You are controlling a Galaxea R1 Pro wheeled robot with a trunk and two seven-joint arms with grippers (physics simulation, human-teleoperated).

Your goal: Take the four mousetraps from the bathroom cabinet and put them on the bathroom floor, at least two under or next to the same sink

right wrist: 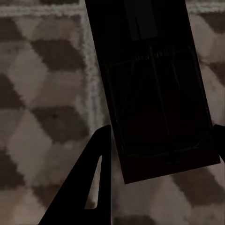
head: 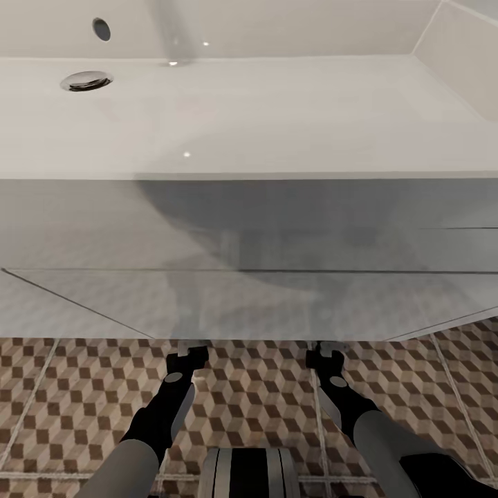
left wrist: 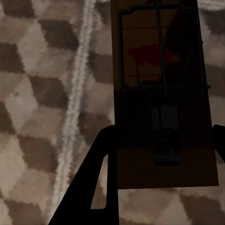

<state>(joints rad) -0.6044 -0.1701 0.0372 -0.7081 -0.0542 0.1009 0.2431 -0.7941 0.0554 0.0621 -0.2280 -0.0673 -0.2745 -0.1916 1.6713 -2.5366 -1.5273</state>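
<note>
The sink, a wide white basin on its wall-hung vanity, takes up most of the head view, and the robot stands close against it so both arms reach down under its front edge, the spot the task wants for at least two traps. Below lies the bathroom floor with its cube-pattern tiles. The left claw and right claw point toward the shadowed strip beneath the vanity. In the left wrist view, the left claw grips a mousetrap flat between its fingers, above the tiles. The right claw likewise clamps a darker second mousetrap, ready, I judge, for lowering.
</note>
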